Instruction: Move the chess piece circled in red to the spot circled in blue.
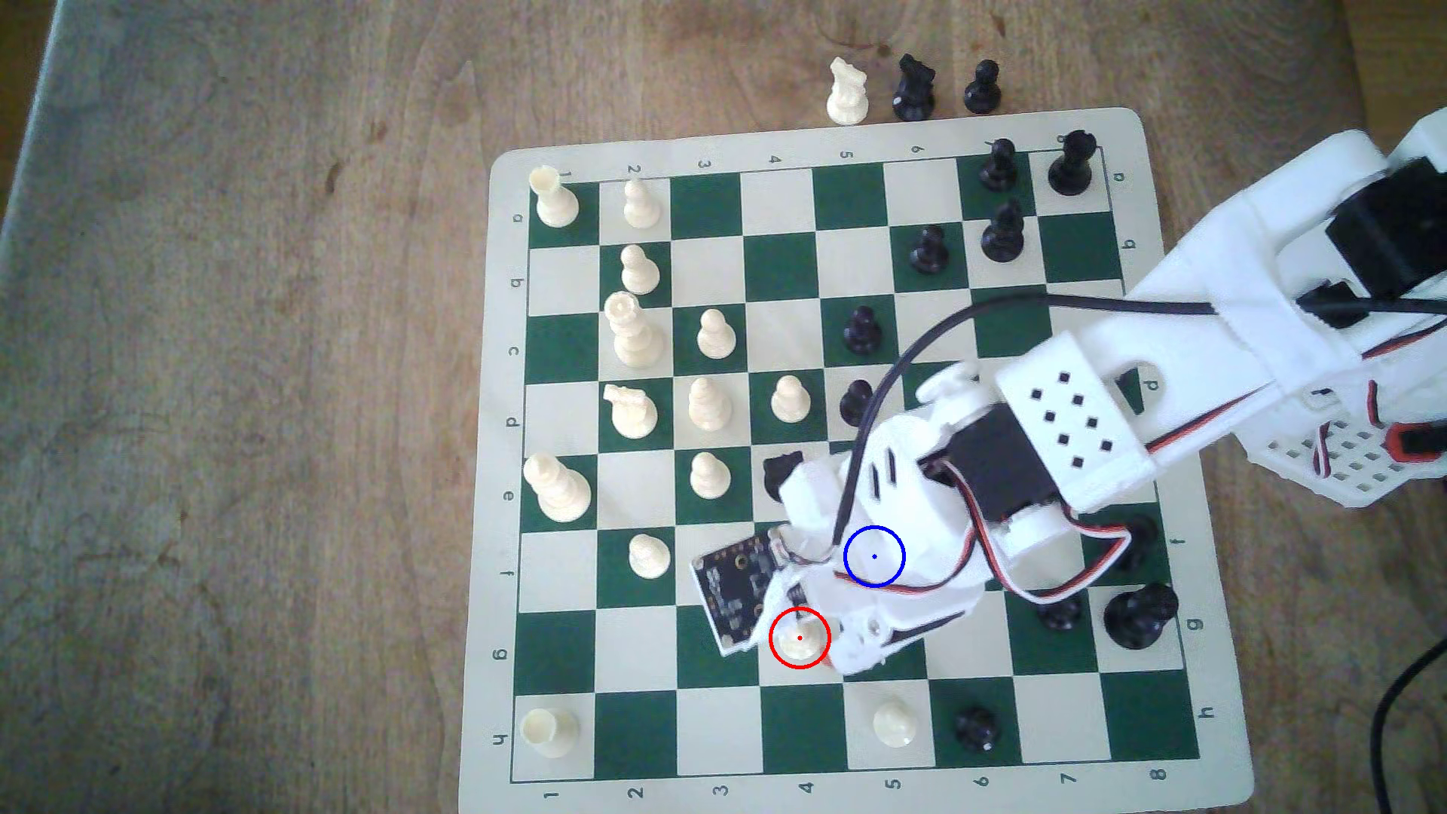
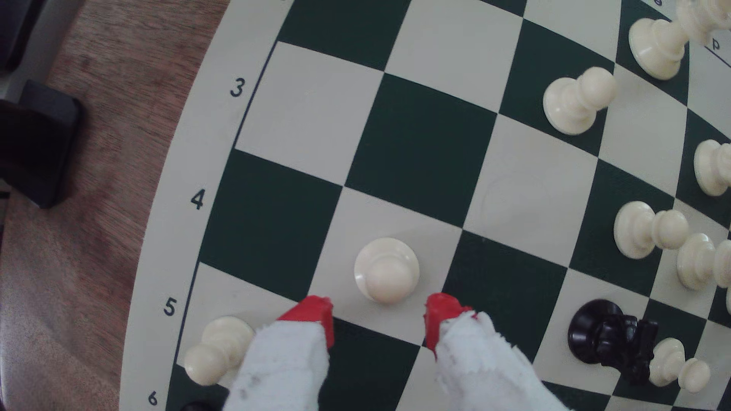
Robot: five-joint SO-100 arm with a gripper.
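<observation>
On a worn brown wooden table (image 1: 235,391) lay the green-and-cream vinyl board (image 1: 783,258); the red-tipped white gripper (image 2: 379,316) stood part open, empty, beside the small cream-white plastic pawn (image 2: 386,270).

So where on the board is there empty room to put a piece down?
The squares around the circled white pawn are mostly bare, out to the board edge. The gripper hangs open beside it. The black knight and cream pawns stand crowded.
</observation>
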